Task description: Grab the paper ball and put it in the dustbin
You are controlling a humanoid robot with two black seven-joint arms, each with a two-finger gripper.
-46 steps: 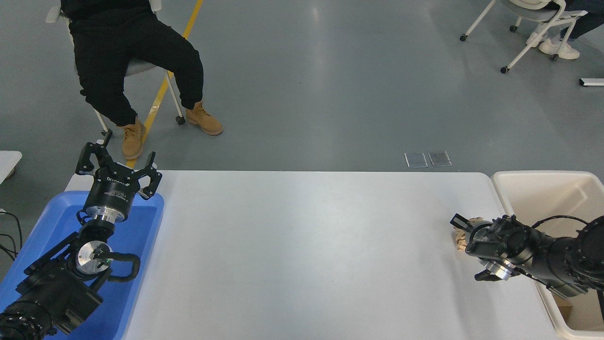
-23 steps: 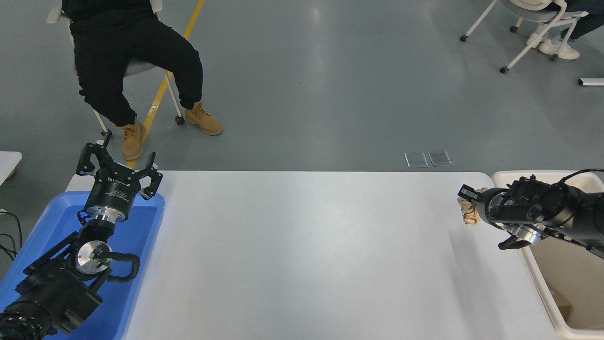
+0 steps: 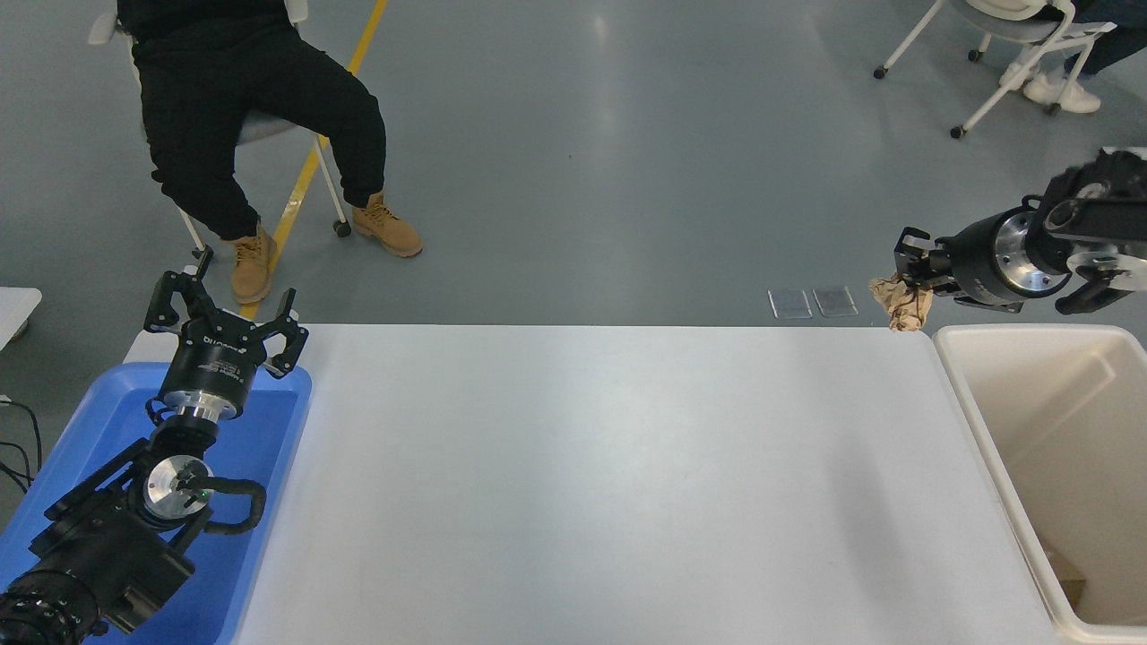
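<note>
From the head view, the right pincer [image 3: 907, 269] comes in from the right edge, held high and pointing toward the left of the picture. Its fingers are closed on the paper ball [image 3: 901, 303], a crumpled tan-brown wad that hangs from the fingertips, mostly below and slightly left of them. The wad appears against the grey floor just past the far right corner of the white surface [image 3: 573, 475], clear of it and touching nothing but the pincer.

The dustbin [image 3: 986, 421], cream-beige with a thick rounded rim, stands against the right end of the surface. The ball sits just beyond the bin's far left corner in the picture, outside the line of its rim.

The left pincer [image 3: 222, 313] is parked at the lower left with its fingers spread wide and gripping nothing, above the far end of a blue tray [image 3: 269, 421]. A person in black trousers and tan boots [image 3: 260, 170] sits on a chair past the far left of the surface.
</note>
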